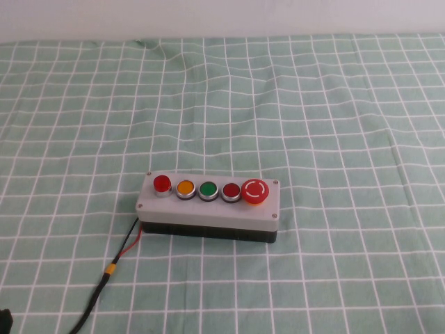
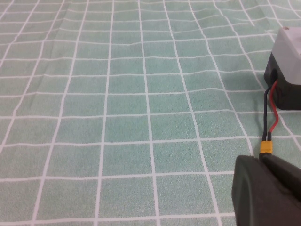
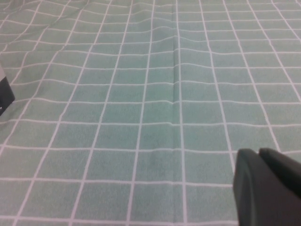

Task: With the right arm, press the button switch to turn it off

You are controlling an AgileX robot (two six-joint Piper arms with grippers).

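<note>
The button switch (image 1: 162,184) is a small bright-red button with a silver ring. It is the left end of the five-button row on the grey box (image 1: 208,207) in the high view. The row goes on with yellow, green and darker red buttons, then a big red mushroom button (image 1: 254,191). Only the tip of my left gripper shows in the high view, at the bottom-left corner. My right gripper (image 3: 257,150) is shut and empty over bare cloth, well away from the box, whose corner (image 3: 3,94) shows at the edge of the right wrist view. My left gripper (image 2: 260,157) is shut and empty, close to the box's wire.
A green cloth with white checks (image 1: 334,125) covers the table. A red and black wire (image 1: 125,247) with a yellow connector (image 2: 266,148) runs from the box's left end toward the front left. The box's end (image 2: 288,52) shows in the left wrist view.
</note>
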